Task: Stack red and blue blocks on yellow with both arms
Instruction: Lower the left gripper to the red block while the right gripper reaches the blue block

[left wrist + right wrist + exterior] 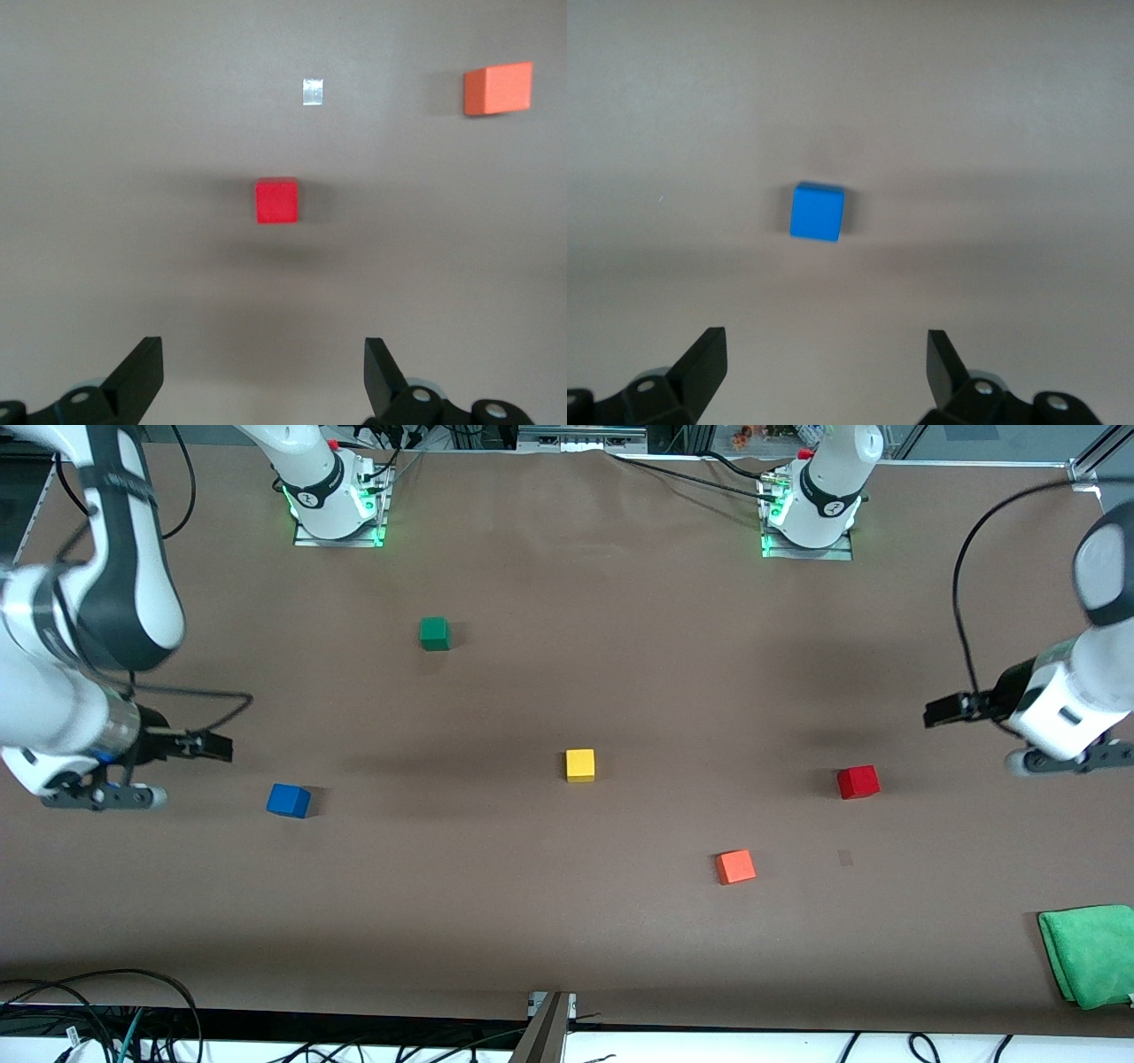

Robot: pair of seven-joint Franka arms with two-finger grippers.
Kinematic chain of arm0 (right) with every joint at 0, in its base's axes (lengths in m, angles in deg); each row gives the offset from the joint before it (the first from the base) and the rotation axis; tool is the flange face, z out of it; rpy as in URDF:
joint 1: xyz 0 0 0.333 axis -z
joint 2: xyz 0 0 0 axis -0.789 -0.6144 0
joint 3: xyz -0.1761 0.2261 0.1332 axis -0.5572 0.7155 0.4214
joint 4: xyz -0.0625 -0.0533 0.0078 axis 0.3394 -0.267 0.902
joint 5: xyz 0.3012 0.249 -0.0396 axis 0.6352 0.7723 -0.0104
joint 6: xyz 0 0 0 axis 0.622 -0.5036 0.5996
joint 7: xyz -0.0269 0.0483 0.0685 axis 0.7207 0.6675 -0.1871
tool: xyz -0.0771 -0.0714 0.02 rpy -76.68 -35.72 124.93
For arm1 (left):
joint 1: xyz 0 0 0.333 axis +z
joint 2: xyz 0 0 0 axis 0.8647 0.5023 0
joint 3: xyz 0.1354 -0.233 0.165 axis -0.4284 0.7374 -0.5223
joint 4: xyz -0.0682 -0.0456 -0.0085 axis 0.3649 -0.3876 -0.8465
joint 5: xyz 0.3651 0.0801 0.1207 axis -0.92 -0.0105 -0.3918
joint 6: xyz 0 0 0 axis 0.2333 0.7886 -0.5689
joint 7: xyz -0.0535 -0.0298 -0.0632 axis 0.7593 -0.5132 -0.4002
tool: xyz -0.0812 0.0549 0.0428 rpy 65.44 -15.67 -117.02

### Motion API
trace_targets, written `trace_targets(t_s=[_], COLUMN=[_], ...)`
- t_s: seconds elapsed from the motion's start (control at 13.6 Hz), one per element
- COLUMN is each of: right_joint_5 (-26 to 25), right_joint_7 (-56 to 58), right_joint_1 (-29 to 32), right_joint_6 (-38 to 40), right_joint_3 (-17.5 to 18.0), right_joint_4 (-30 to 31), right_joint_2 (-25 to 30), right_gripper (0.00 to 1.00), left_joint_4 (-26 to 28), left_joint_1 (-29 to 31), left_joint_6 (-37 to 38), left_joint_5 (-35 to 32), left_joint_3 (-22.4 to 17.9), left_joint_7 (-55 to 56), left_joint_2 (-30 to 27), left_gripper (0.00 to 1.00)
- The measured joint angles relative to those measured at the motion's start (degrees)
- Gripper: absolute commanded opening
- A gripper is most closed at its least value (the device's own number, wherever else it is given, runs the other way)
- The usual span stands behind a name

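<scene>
Brown paper-covered bench point(567, 921). Small matte bright yellow cube point(580, 765) sits bare near the bench middle, nothing on it. Small matte bright blue cube point(289, 801) lies toward the right arm's end, a bit nearer the front camera than the yellow one. Small matte deep red cube point(858, 782) lies toward the left arm's end, about level with yellow. All three well apart, all flat on the bench.

Right hand point(824, 372) is up in the air over the bench just beside the blue cube, fingers point(704, 363) wide apart, empty. Left hand point(266, 376) is over the bench near the red cube, fingers point(142, 372) wide apart too, empty (both cubes sit ahead of the fingertips in the wrist views).

Extras: lighter orange-red cube point(735, 866), dark green cube point(434, 633), folded green cloth point(1090, 955) at the left arm's end, small pale square mark point(313, 91) near the red cube.
</scene>
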Motion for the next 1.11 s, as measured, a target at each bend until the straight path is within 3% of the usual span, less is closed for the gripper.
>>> trace_targets(t_s=[0.59, 1.11], right_joint_5=[0.28, 1.46], right_joint_7=[-3.70, -4.13], right_joint_1=[-0.20, -0.19], right_joint_6=[-12.22, -18.05], right_joint_3=[0.39, 0.47], right_joint_4=[0.00, 1.89], right_joint_2=[-10.96, -14.37], right_gripper=[1.00, 1.00], left_joint_4=[0.77, 12.68], left_joint_1=[1.20, 0.68], left_joint_6=[-13.14, -30.50], left_joint_5=[0.00, 0.00], left_joint_3=[-0.13, 0.10], left_joint_7=[2.44, 4.43], left_joint_2=[14.40, 15.52], left_gripper=[1.00, 1.00])
